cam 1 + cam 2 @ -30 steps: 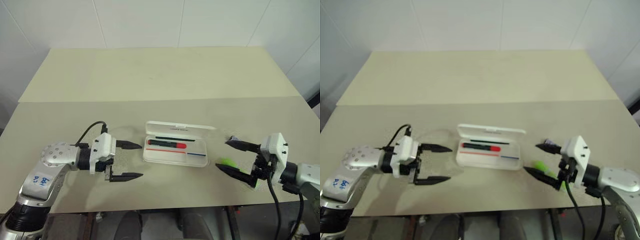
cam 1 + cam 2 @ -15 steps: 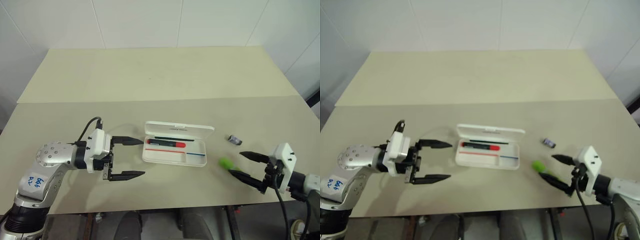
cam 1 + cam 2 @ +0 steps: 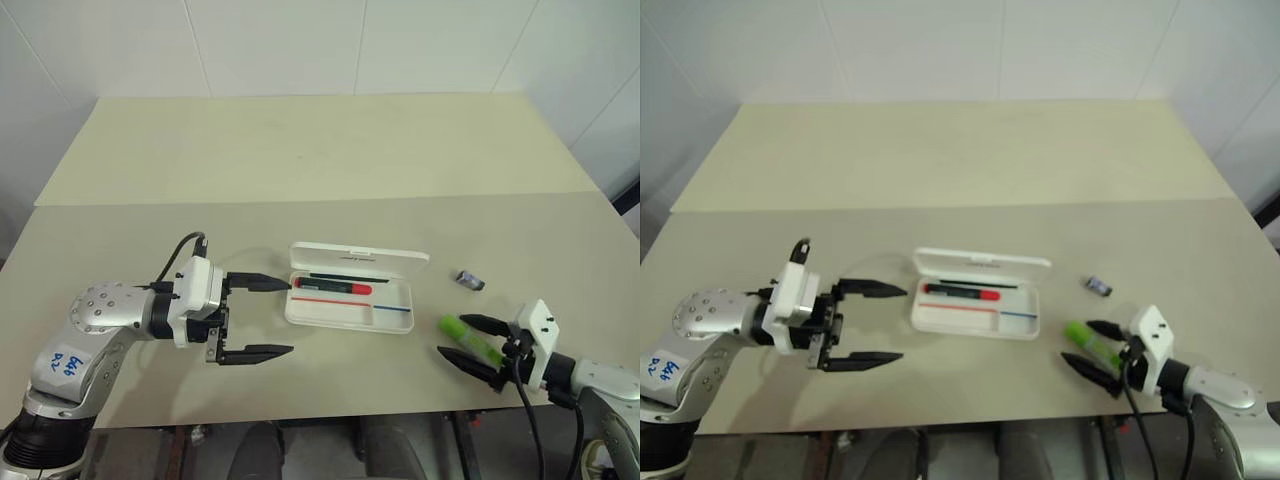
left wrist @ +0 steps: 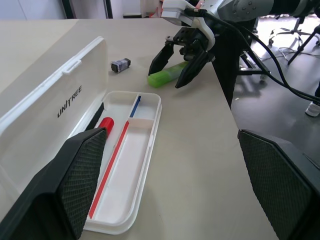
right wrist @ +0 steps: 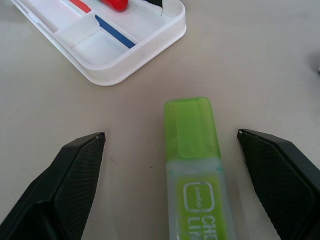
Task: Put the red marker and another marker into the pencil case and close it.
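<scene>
Right gripper [image 3: 478, 344] sits low with fingers spread either side of the lime-green highlighter [image 3: 468, 335] on the beige tabletop [image 3: 330, 160], not yet clamped; next move: close, lift, carry to the open pencil case [image 3: 350, 300], where the red marker [image 3: 334, 287] already lies; left gripper [image 3: 256, 317] waits open beside it; white walls behind.

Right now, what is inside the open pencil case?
The pencil case holds the red marker, lying along the side nearest its raised lid. A divider walls off a small end compartment. A black strip lies behind the marker, alongside the lid.
</scene>
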Controlling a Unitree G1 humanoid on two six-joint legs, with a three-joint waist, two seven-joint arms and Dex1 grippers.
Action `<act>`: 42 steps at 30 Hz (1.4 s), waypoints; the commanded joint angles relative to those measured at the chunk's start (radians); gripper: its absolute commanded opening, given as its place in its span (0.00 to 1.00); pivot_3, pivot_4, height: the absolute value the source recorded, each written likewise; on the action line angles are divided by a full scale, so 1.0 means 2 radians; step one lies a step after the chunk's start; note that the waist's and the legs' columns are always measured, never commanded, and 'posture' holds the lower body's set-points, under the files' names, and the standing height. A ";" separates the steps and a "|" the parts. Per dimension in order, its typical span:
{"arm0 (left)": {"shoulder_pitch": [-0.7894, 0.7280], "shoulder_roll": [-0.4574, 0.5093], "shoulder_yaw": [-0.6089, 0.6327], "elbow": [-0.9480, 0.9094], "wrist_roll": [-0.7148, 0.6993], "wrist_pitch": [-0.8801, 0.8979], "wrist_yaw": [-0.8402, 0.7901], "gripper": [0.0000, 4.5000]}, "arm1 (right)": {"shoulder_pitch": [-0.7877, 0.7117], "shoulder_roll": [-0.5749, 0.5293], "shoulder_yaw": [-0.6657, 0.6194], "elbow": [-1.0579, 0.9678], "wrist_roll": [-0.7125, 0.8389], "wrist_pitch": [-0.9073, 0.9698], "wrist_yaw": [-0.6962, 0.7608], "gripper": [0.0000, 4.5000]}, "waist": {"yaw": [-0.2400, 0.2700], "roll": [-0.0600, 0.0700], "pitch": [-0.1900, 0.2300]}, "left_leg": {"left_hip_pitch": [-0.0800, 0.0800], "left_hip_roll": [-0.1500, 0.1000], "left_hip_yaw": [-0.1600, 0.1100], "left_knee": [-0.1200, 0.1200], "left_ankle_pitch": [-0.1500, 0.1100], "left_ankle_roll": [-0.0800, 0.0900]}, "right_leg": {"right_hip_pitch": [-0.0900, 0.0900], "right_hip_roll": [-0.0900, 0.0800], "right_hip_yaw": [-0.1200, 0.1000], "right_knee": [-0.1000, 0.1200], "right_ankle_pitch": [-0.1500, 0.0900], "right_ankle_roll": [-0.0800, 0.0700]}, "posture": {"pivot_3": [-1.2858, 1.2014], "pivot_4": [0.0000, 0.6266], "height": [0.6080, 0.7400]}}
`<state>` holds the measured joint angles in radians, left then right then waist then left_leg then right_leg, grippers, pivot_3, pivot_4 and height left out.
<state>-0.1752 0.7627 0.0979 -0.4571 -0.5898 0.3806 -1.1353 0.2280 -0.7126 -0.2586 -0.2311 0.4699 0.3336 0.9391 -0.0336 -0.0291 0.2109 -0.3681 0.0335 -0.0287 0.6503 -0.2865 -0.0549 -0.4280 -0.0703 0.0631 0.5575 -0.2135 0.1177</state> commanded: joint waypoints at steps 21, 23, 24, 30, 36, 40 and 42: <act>-0.013 0.007 0.006 0.007 0.002 -0.019 0.001 1.00 | 0.046 -0.007 -0.022 0.023 -0.017 -0.041 0.007 0.24 | 0.001 -0.002 -0.001 | 0.000 0.000 0.000 0.000 0.000 0.000 | 0.000 0.000 0.000 -0.001 0.000 0.000 | 0.52 0.24 1.00; -0.013 0.007 0.006 0.008 0.003 -0.021 0.001 1.00 | 0.037 -0.007 -0.016 0.026 -0.021 -0.047 0.008 0.24 | -0.001 -0.003 -0.002 | 0.000 0.000 0.000 0.000 0.000 0.000 | 0.000 0.000 0.000 -0.001 0.000 0.000 | 0.52 0.24 1.00; -0.013 0.007 0.005 0.009 0.004 -0.022 0.001 1.00 | 0.032 -0.007 -0.013 0.028 -0.023 -0.047 0.008 0.24 | -0.002 -0.003 -0.002 | 0.000 0.000 0.000 0.000 0.000 0.000 | 0.000 0.000 0.000 -0.001 0.000 0.000 | 0.52 0.24 1.00; -0.004 0.013 0.012 0.017 0.006 -0.033 -0.009 1.00 | -0.003 -0.019 -0.015 0.027 -0.024 -0.059 0.019 0.24 | -0.012 -0.005 -0.003 | 0.000 0.000 0.000 0.000 0.000 0.000 | 0.001 0.000 0.000 0.000 0.000 0.000 | 0.52 0.24 1.00; 0.010 0.030 0.025 0.036 0.012 -0.054 -0.027 1.00 | -0.051 -0.052 -0.014 -0.004 -0.006 -0.049 0.056 0.24 | -0.013 -0.005 -0.003 | 0.000 0.000 0.000 0.000 0.000 0.000 | 0.000 0.000 0.000 0.000 0.000 0.000 | 0.52 0.24 1.00; 0.022 0.039 0.034 0.047 0.019 -0.070 -0.036 1.00 | -0.078 -0.074 0.008 -0.041 0.007 -0.026 0.084 0.24 | -0.010 -0.005 -0.003 | 0.000 0.000 0.000 -0.001 0.000 0.000 | 0.000 0.000 0.000 0.000 0.000 0.000 | 0.52 0.24 1.00; 0.028 0.043 0.040 0.051 0.021 -0.076 -0.038 1.00 | -0.092 -0.081 0.028 -0.066 0.017 -0.007 0.094 0.24 | -0.010 -0.004 -0.003 | 0.000 0.000 0.000 -0.001 0.000 0.000 | 0.000 0.000 0.000 0.000 0.000 0.000 | 0.52 0.24 1.00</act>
<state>-0.1287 0.8384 0.1520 -0.3439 -0.5511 0.2522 -1.2032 0.0532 -0.8579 -0.2203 -0.3038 0.4687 0.2960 1.1037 -0.0534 -0.0381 0.2054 -0.3683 0.0336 -0.0290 0.6486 -0.2866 -0.0550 -0.4289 -0.0702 0.0632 0.5573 -0.2139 0.1172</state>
